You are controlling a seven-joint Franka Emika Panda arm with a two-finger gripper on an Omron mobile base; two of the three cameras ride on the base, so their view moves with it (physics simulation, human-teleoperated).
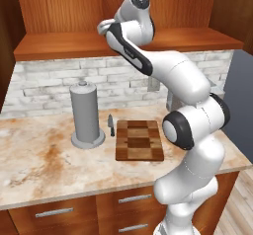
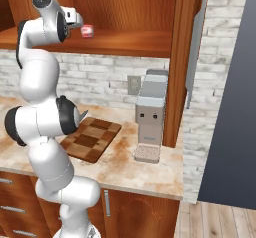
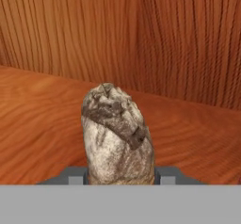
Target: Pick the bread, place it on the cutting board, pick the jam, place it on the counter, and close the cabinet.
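The bread (image 3: 117,136) is seen in the hand view on the wooden shelf (image 3: 42,124) inside the open cabinet (image 1: 148,12), flanked closely on both sides by the fingertips (image 3: 75,176) of the claw (image 3: 120,177), which is closed in against it. The jam (image 2: 87,31) is located on the same shelf, just beside the hand. Below, the cutting board (image 1: 139,140) lies flat on the worktop (image 1: 44,155), between a grey cylindrical canister (image 1: 86,113) and a coffee machine (image 2: 150,114).
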